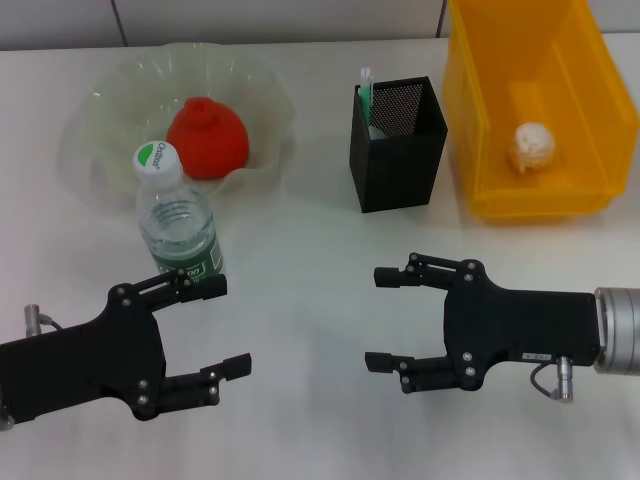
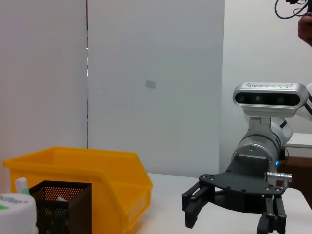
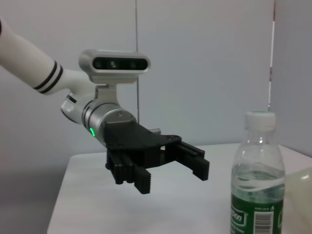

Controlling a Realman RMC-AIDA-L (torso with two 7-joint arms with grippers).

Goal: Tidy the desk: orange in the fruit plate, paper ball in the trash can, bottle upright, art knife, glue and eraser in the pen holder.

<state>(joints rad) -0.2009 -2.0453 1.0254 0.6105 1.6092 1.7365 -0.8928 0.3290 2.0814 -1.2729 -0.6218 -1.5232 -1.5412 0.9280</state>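
Open left hand point(image 1: 228, 325), bottle point(image 1: 178, 225) upright, cap up

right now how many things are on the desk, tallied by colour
Red-orange: 1, the orange
Pale green: 1, the fruit plate
Clear with green label: 1, the bottle
Black: 1, the pen holder
Yellow: 1, the trash can
White: 1, the paper ball
Green and white: 1, the stick in the pen holder
Total: 7

Bare desk point(image 1: 310, 300) lies wide between the two open pincers; the upright bottle point(image 1: 177, 225) stands just beside the left pincer point(image 1: 215, 327), with the pen holder point(image 1: 398, 145) farther back.
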